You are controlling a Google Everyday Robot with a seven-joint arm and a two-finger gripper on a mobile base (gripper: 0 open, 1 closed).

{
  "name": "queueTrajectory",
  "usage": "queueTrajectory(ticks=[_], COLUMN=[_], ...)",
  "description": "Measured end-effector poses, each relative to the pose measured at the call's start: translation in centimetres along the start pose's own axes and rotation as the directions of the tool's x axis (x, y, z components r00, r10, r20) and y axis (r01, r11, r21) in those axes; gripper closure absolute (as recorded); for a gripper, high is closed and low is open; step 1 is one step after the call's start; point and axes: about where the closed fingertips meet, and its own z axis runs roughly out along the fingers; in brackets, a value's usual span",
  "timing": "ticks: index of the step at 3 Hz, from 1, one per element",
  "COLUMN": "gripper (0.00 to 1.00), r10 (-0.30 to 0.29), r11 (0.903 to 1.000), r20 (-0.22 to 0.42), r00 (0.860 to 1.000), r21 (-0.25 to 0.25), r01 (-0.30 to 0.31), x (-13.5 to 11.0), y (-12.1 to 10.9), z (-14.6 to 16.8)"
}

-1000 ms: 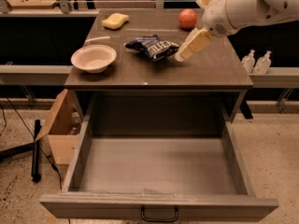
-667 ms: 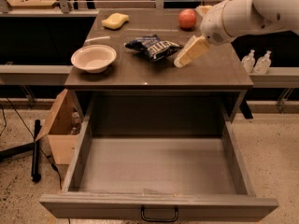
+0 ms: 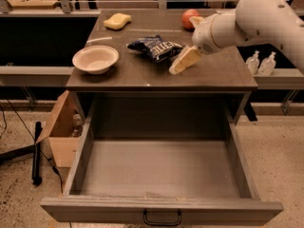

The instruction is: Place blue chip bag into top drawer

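The blue chip bag point(image 3: 154, 47) lies crumpled on the cabinet top, near the centre, between the bowl and my arm. My gripper point(image 3: 182, 61) hangs just to the right of the bag, tilted down and to the left, its tip close above the top surface and near the bag's right end. Nothing shows in its grip. The top drawer point(image 3: 161, 210) is pulled fully out below the cabinet top. Its grey inside holds nothing, and its small dark handle point(image 3: 162, 218) is at the centre of the front panel.
A white bowl point(image 3: 95, 58) sits at the left of the cabinet top, a yellow sponge point(image 3: 117, 21) at the back left, a red apple point(image 3: 189, 18) at the back right. A cardboard box point(image 3: 59, 132) stands on the floor at left. Two small bottles point(image 3: 260, 63) stand at right.
My gripper has moved a little down and to the left, towards the front edge beside the bag. The bag, the bowl and the drawer have not moved.
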Motion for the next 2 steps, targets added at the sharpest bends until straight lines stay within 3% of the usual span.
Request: queueTrajectory(ticks=[2], gripper=[0.0], r10=[-0.056], r11=[0.9984], r20=[0.028], r00=[0.998], r21=[0.015], r01=[0.055], x=[0.1], y=[-0.9], z=[5.4])
